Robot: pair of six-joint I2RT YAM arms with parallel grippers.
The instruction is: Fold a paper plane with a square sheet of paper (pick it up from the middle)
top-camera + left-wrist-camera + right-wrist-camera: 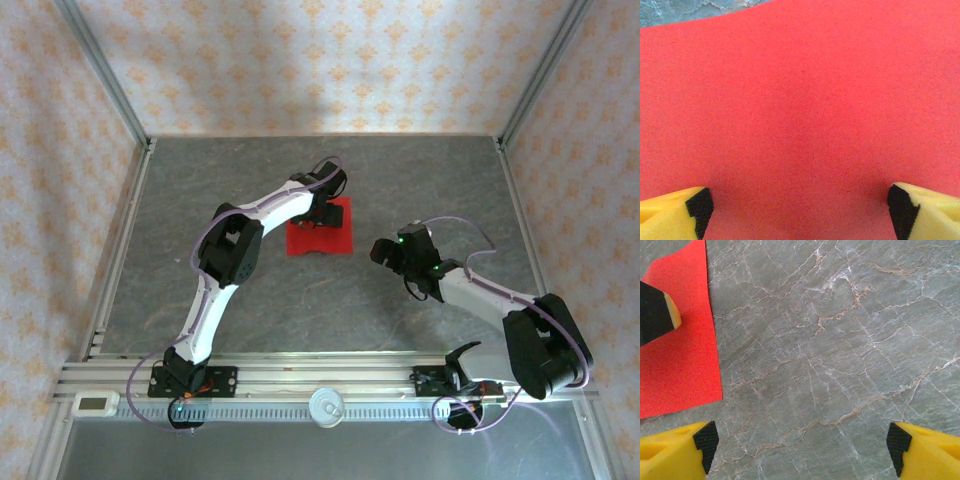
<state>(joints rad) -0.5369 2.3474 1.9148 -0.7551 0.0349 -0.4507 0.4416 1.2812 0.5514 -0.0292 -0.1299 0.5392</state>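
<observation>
The square sheet of red paper (pixel 327 235) lies buckled on the grey marbled table, near the middle. My left gripper (pixel 318 218) hovers low over its far part, open, with its yellow fingertips (pixel 675 212) spread wide above the bare red surface (pixel 805 110). My right gripper (pixel 392 252) stands open to the right of the sheet, over bare table, nothing between its fingers. In the right wrist view the sheet's corner (pixel 682 360) lies at the left, with a left fingertip (pixel 657 310) over it. No folded plane is in view.
Aluminium frame rails (pixel 120 240) border the table on the left, right and near sides. A white round fitting (pixel 326 405) and a small white display (pixel 96 403) sit on the near rail. Patterned walls enclose the back.
</observation>
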